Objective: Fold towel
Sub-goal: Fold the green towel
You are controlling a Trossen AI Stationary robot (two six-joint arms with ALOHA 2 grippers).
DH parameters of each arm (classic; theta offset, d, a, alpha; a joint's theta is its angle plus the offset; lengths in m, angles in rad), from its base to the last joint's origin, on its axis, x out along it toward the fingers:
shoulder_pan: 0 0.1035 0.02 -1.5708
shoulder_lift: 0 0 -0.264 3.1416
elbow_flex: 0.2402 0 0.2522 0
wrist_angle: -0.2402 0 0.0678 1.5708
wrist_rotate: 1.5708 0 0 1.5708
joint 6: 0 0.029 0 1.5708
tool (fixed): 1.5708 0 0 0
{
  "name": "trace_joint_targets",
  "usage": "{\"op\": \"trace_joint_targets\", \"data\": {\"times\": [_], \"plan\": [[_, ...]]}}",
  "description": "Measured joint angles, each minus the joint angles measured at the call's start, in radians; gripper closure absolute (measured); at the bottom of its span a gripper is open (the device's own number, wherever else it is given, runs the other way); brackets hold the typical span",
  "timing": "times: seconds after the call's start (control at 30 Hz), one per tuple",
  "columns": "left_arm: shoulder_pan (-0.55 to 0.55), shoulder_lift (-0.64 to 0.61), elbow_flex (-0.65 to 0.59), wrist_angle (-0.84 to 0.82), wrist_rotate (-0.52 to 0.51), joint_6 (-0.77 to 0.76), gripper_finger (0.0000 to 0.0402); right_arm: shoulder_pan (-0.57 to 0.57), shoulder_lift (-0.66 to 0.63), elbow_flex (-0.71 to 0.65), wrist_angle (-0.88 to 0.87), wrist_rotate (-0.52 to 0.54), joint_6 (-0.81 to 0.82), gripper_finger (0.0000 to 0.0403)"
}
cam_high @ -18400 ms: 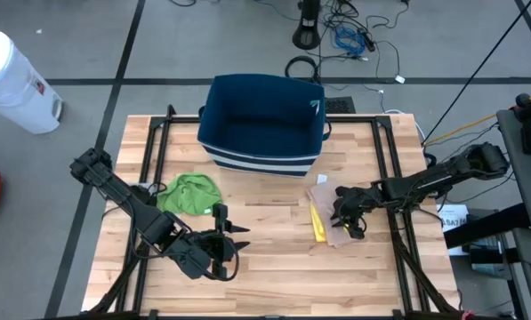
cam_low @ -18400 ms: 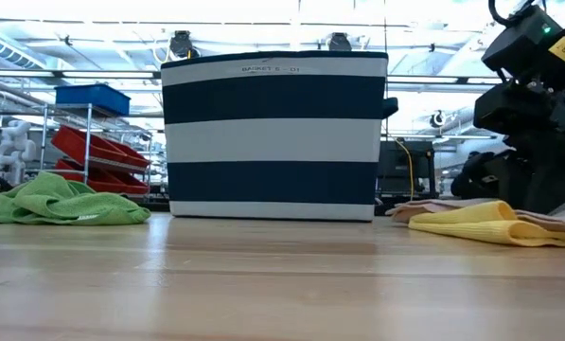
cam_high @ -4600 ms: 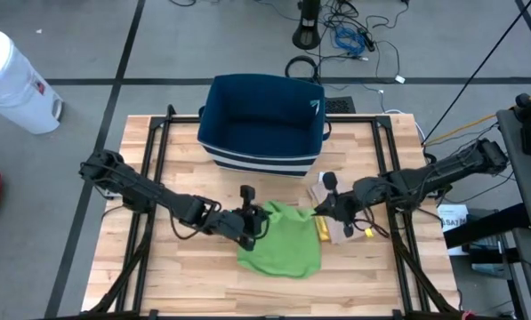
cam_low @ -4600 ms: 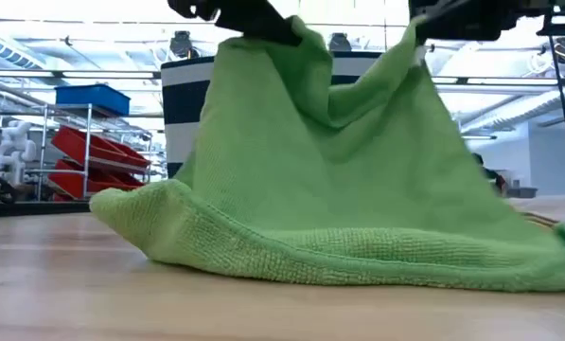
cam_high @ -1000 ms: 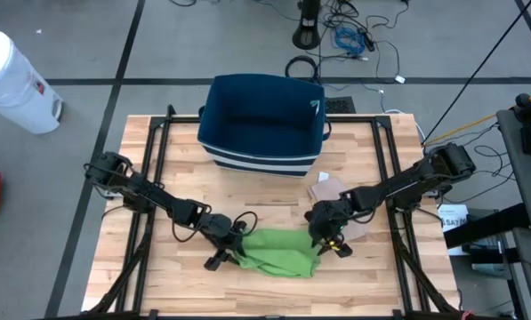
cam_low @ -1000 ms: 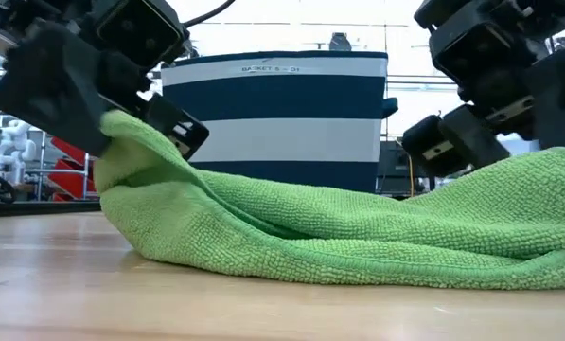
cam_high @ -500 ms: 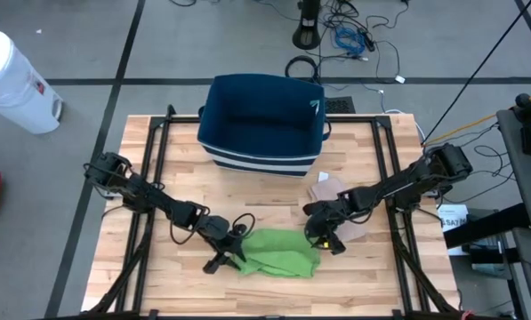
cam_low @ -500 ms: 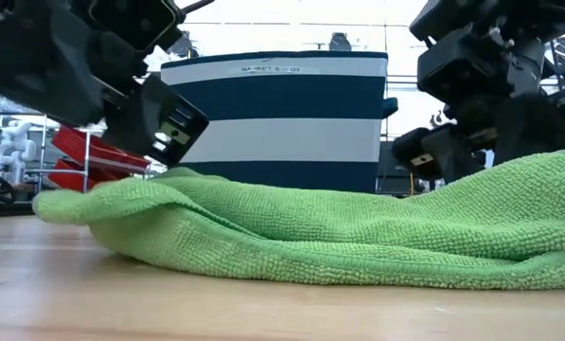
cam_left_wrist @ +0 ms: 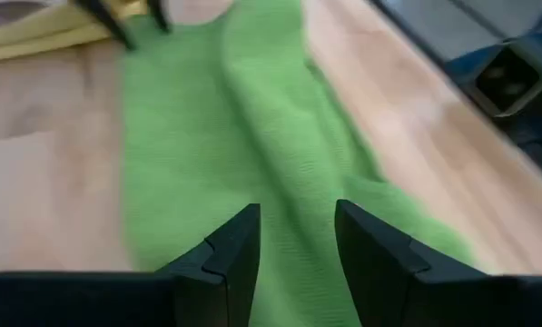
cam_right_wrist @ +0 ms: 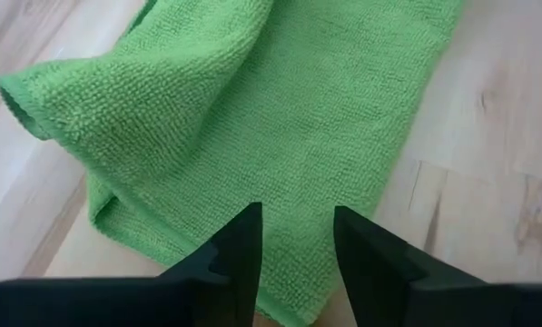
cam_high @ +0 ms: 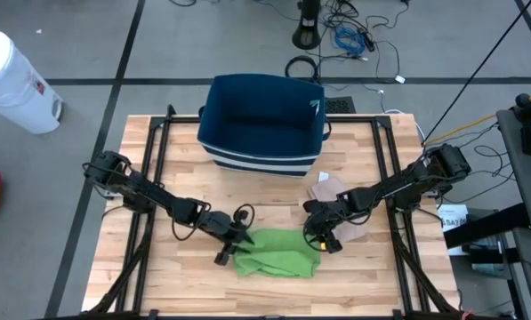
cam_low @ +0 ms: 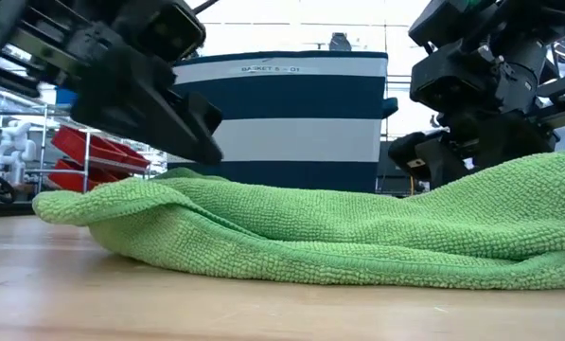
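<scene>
Green towel (cam_high: 277, 253) lying folded into a loose strip on the wooden tabletop (cam_high: 274, 191), near its front edge, in front of the striped navy bin (cam_high: 263, 123). Left end effector (cam_high: 229, 246) just above the towel's left end, fingers (cam_left_wrist: 230, 254) parted with a narrow gap, gripping nothing. Right end effector (cam_high: 321, 236) over the towel's right end, fingers (cam_right_wrist: 239, 245) likewise narrowly apart and empty. Yellow cloth (cam_left_wrist: 44, 32) beyond the towel's far end.
</scene>
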Motion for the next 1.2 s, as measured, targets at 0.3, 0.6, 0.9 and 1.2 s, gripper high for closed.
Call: {"op": "trace_joint_targets", "data": {"times": [0.3,0.6,0.9,1.2], "plan": [[0.021,0.001,0.000,-0.143,-0.041,0.023,0.0252,0.001,0.000,-0.024,0.029,0.006,0.018,0.0308],[0.021,0.001,0.000,-0.118,-0.095,0.053,0.0252,0.002,0.000,-0.128,0.175,0.021,0.078,0.0309],[0.029,-0.048,-0.001,-0.225,-0.289,0.074,0.0252,0.003,-0.001,-0.133,0.166,0.044,0.081,0.0319],[0.032,-0.170,0.000,-0.266,-0.319,-0.075,0.0252,0.002,-0.002,-0.134,0.152,0.042,0.078,0.0390]]}}
